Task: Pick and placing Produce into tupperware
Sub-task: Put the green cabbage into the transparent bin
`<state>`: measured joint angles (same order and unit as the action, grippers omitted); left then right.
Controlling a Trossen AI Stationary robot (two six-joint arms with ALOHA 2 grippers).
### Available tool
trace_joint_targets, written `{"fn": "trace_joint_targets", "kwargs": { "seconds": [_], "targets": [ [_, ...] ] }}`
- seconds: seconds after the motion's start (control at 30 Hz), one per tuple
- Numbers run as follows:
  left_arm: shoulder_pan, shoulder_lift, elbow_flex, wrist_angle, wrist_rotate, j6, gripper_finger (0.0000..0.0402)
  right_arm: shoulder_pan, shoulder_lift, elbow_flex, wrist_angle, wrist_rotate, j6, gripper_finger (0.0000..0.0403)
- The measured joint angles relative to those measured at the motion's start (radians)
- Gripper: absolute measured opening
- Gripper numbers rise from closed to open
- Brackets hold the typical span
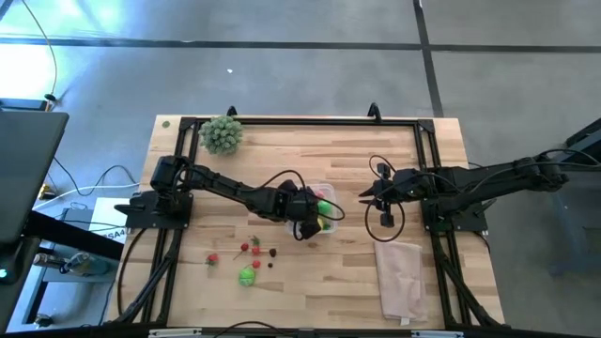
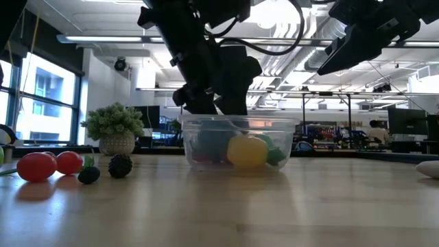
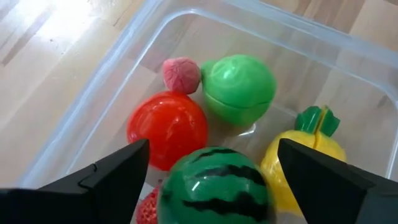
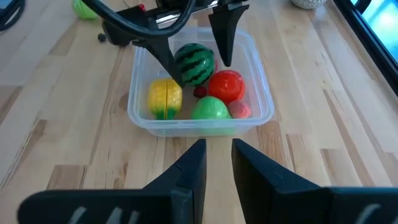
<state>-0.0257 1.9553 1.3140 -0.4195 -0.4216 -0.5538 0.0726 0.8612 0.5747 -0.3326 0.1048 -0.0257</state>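
The clear tupperware (image 1: 322, 208) sits near the middle of the wooden table (image 1: 310, 150), and everything else is placed from it. The left gripper (image 4: 196, 38) hangs directly over the tupperware with its fingers (image 3: 106, 180) spread wide and released, one on either side of the striped green watermelon ball (image 3: 214, 185), which lies inside the container below them and is not pinched. Also inside the tupperware are a red tomato-like ball (image 3: 166, 127), a plain green fruit (image 3: 239, 88), a yellow fruit with a green top (image 3: 305, 158) and a small pink berry (image 3: 181, 73). More produce lies on the table outside the tupperware, on the side toward the table's front edge: small red pieces (image 1: 252, 248), tiny dark berries (image 1: 272, 252) and a green fruit (image 1: 247, 275). The right gripper (image 1: 366, 200) waits just beside the tupperware, pointed at it, its fingers (image 4: 193, 168) drawn nearly together and grasping nothing. A beige cloth (image 1: 403, 276) lies in front of the right gripper, and a bushy pale-green plant (image 1: 222, 134) stands at the far corner of the table from the tupperware.
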Motion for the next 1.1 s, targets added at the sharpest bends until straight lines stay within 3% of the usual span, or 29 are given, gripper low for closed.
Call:
{"fn": "trace_joint_targets", "kwargs": {
  "seconds": [0.27,0.5,0.63,0.9,1.0,1.1],
  "targets": [
    [0.0,-0.001,0.027,-0.011,-0.009,0.006,0.0341,0.0,0.0,0.0,0.0,0.0,0.0,0.0067],
    [-0.001,-0.056,0.097,-0.141,-0.008,-0.045,0.0319,0.0,0.0,0.0,-0.002,0.0,0.0,0.0067],
    [-0.001,-0.116,0.159,-0.386,0.001,-0.251,0.0307,0.0,0.001,0.0,-0.002,0.0,0.0,0.0067],
    [-0.001,-0.214,0.301,-1.028,0.185,-0.836,0.0299,0.0,0.002,0.0,-0.001,0.0,0.0,0.0067],
    [-0.009,-0.235,0.299,-1.147,0.325,-1.032,0.0299,0.0,0.002,0.0,-0.002,0.0,0.0,0.0067],
    [-0.041,-0.254,0.261,-1.151,0.365,-1.127,0.0299,0.0,0.002,0.0,0.0,0.0,0.0,0.0067]
  ]
}}
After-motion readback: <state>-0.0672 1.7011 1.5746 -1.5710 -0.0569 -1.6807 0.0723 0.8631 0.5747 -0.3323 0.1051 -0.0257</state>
